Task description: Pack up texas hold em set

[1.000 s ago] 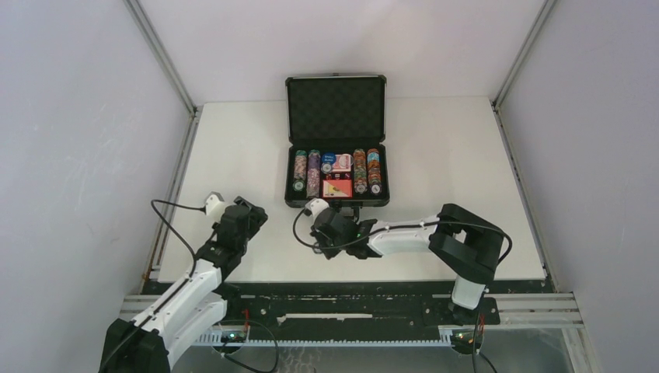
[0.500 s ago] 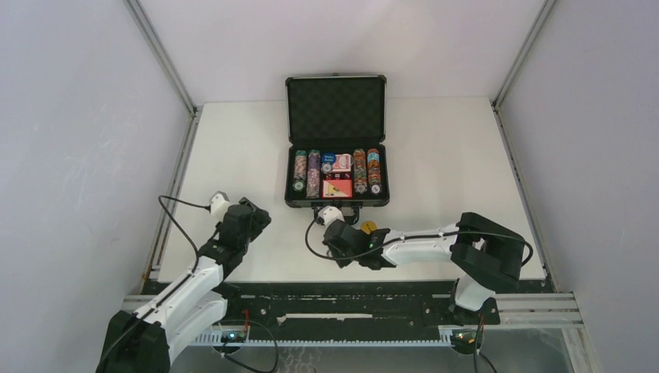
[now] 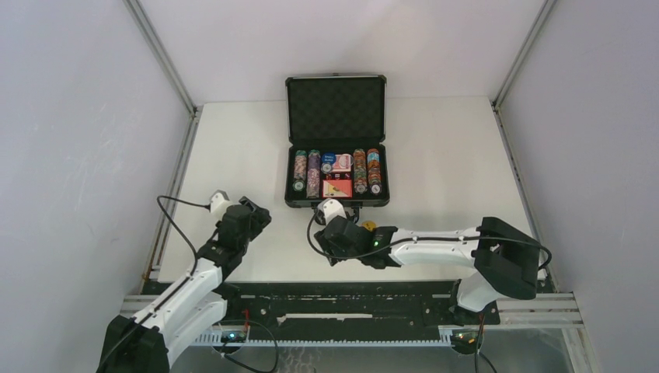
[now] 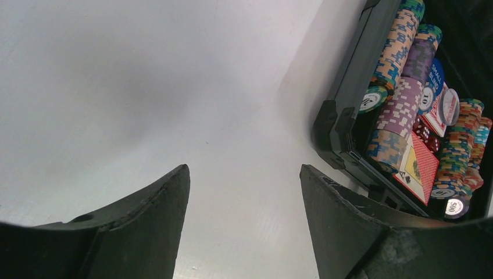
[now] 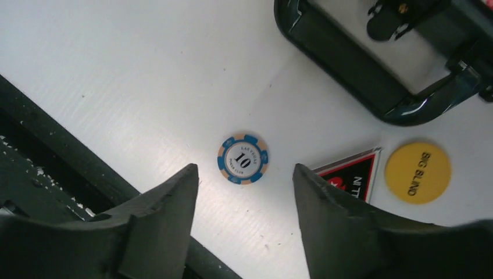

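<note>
Blue-and-cream chip (image 5: 243, 158) lies flat on the table (image 5: 116, 70) under my spread right jaws, unheld. My left jaws, also spread, hold nothing. Step in hand: collecting strays. Next move: lower, pinch the chip, and carry it to the open briefcase (image 3: 336, 109).

White table (image 3: 233, 155): open case (image 3: 336, 109); blue 10 chip (image 5: 242, 159), yellow Big Blind btn (image 5: 417, 172), red-black card (image 5: 349, 174) nr handle (image 5: 334, 55).
</note>
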Motion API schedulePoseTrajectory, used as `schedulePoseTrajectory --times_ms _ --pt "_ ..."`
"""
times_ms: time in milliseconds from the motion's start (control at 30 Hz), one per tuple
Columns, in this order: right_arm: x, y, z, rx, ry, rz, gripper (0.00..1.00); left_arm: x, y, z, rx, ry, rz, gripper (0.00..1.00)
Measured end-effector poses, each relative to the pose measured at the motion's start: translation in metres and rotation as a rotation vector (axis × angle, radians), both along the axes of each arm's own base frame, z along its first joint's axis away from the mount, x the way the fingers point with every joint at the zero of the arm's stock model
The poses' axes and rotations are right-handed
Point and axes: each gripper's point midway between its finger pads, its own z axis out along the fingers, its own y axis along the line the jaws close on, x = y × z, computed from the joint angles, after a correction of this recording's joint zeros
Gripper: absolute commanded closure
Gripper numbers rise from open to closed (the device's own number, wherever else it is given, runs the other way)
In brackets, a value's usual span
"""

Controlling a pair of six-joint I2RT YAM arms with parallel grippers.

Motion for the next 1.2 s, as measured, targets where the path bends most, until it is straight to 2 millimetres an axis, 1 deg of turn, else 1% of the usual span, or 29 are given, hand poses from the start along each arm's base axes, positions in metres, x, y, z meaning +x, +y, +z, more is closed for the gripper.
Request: schedulePoseTrajectory --times_ms 67,133,233,267,300,433,600,833,1067,1200 --pt "0.004 0.003 0.005 -0.013 -0.01 -0.002 0.24 0.0 -0.001 0.0 -0.002 -0.001 -0.005 0.25" --pt "0.007 0.01 0.008 -0.021 -0.013 0.001 0.24 0.0 -0.002 -0.001 0.002 0.003 -0.01 0.26" --pt "0.008 0.014 0.003 -0.047 -0.003 0.011 0.24 0.0 -0.003 -0.002 0.006 0.008 -0.015 0.26" --pt "0.007 0.013 -0.003 -0.068 0.008 0.015 0.24 0.0 -0.003 -0.002 0.006 0.008 -0.017 0.25" --pt "0.006 0.012 -0.005 -0.073 0.012 0.016 0.25 0.0 -0.003 -0.002 0.006 0.008 -0.017 0.25" --pt "0.001 0.003 -0.023 -0.138 0.046 0.021 0.27 0.0 -0.003 -0.003 0.008 0.009 -0.019 0.26" --pt "-0.004 0.0 -0.033 -0.174 0.06 0.028 0.29 0.0 -0.003 -0.005 0.016 0.017 -0.024 0.26" --pt "-0.009 0.001 -0.038 -0.186 0.069 0.041 0.35 0.0 -0.004 -0.005 0.016 0.018 -0.026 0.25" --pt "-0.011 0.001 -0.042 -0.191 0.075 0.041 0.38 0.0 -0.004 -0.006 0.015 0.02 -0.029 0.25" --pt "-0.011 0.004 -0.042 -0.183 0.076 0.035 0.39 0.0 -0.005 -0.006 0.012 0.02 -0.033 0.25"
